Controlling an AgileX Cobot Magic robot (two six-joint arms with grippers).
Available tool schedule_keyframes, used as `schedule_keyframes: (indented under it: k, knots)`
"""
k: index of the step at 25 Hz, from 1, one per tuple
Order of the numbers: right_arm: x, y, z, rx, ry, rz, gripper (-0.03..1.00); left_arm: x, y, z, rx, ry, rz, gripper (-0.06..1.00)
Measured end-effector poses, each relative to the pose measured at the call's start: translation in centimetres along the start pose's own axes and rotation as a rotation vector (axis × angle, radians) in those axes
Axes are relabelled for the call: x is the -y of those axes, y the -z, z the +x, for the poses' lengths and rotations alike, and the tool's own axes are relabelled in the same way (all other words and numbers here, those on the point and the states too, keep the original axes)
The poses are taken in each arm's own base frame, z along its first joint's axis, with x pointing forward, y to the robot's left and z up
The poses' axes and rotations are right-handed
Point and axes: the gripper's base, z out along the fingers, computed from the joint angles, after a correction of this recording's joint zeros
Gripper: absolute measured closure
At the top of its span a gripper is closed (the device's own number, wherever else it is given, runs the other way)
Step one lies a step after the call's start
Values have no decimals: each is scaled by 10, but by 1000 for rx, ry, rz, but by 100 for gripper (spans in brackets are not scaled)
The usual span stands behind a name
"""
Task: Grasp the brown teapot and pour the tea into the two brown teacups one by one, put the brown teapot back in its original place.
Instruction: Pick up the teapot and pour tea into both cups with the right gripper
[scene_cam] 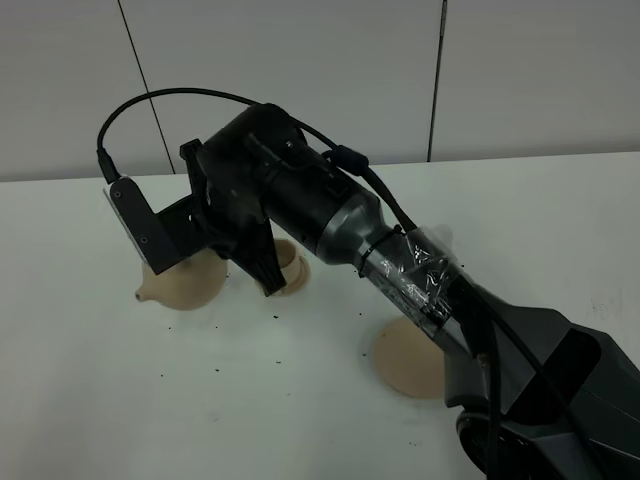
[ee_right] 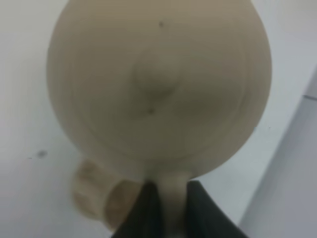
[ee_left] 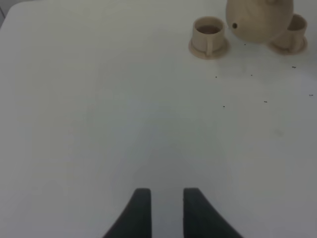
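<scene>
Out at nine o'clock on the white table (scene_cam: 120,400), the right gripper (ee_right: 171,206) was clamped on the loop handle (ee_right: 172,184) of the squat round beige-tan clay teapot (scene_cam: 190,285), held up between the two small beige-tan cylindrical teacups. The near cup (ee_left: 208,37) showed only shadow inside (empty, I'd judge); the other cup (ee_left: 293,33) hid its contents. The flat round tan disc saucer (scene_cam: 410,362) sat bare at five o'clock, so the return was left. The left gripper (ee_left: 163,208) hung slightly apart, holding nothing.
</scene>
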Motion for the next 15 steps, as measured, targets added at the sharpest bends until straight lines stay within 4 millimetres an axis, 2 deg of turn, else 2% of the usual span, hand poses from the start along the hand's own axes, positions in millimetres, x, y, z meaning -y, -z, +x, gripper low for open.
schedule_keyframes:
  k: [9, 15]
  knots:
    - [1, 8, -8, 147, -81, -19, 87, 0, 0, 0, 0, 0, 0, 71]
    - [3, 7, 5, 128, -234, -28, 87, 0, 0, 0, 0, 0, 0, 71]
